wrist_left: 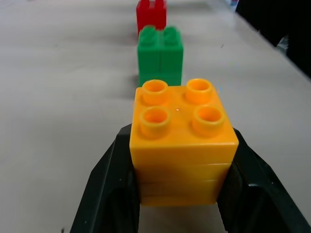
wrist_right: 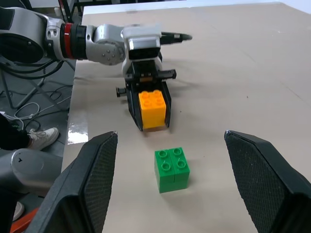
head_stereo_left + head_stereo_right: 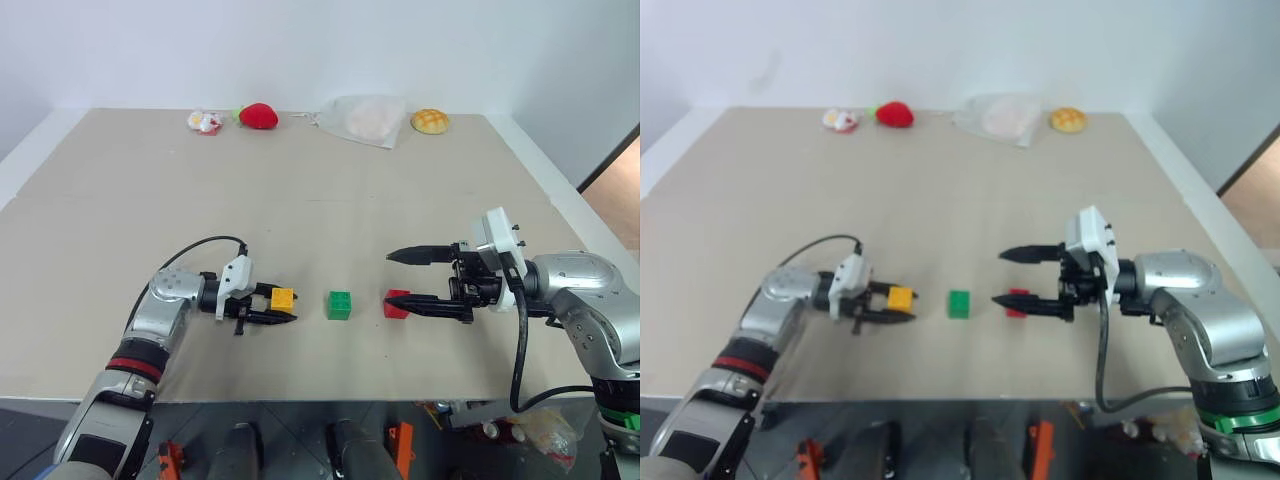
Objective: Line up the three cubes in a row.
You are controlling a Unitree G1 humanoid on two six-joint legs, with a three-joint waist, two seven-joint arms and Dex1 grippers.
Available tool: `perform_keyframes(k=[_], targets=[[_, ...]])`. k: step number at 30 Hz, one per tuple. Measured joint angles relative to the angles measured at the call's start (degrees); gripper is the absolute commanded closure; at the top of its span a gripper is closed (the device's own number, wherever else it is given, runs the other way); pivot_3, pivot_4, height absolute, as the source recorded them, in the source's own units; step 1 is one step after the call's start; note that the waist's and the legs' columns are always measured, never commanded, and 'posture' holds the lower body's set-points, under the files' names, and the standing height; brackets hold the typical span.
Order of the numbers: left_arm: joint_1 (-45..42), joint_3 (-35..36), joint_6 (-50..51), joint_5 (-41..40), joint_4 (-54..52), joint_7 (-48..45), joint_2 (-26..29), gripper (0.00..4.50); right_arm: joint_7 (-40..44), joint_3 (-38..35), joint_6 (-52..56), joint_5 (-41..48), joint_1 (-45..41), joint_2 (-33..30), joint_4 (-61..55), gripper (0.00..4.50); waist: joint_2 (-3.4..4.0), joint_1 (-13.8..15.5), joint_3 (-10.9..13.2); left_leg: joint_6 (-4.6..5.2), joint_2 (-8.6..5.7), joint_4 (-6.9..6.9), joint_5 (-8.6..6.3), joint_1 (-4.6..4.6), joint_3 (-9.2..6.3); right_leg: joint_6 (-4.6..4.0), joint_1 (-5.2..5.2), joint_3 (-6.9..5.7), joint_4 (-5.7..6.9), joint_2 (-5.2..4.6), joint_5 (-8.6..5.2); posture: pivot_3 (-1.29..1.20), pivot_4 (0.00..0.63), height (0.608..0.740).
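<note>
Cubes nearly in 1 row: we see left gripper [image 3: 268, 306] clamped on yellow-orange cube [image 3: 283, 298] to set it beside green cube [image 3: 339, 305], red cube [image 3: 396, 303] beyond, right gripper [image 3: 412, 279] spread wide, empty.

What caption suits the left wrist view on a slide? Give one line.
Left gripper shut on the yellow-orange cube, in line with the green cube and red cube beyond.

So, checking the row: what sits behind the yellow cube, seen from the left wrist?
The green cube stands directly behind the yellow cube, and the red cube beyond it. The green one covers the red cube's lower part.
</note>
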Motion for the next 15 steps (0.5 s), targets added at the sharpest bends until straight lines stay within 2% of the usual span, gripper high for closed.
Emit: perform_keyframes(k=[10,12,15], targets=[[-1.47,0.07,-2.99,0.66,3.18,-0.59,-0.58,3.13,-0.24,0.12,-0.62,-0.13,-0.25,0.45,1.0,0.85,0.0,0.0,0.0,0.0,0.0,0.02,0.0,0.01,0.0,0.02,0.01,0.0,0.0,0.0,0.02,0.0,0.15,0.739],[-1.47,0.29,-2.78,0.45,3.36,-0.64,-0.73,2.09,-0.26,0.12,-0.76,-0.17,-0.38,0.62,1.05,0.85,0.0,0.0,0.0,0.0,0.0,0.02,0.0,0.01,0.0,0.02,0.02,0.0,0.0,0.0,0.02,0.0,0.15,0.739],[-1.47,0.63,-1.05,-0.21,3.41,-0.95,-0.81,1.15,-0.27,0.12,-0.86,-0.44,-0.88,0.67,1.1,0.85,0.0,0.0,0.0,0.0,0.0,0.02,0.0,0.01,0.0,0.02,0.02,0.0,0.0,0.0,0.02,0.0,0.15,0.739]])
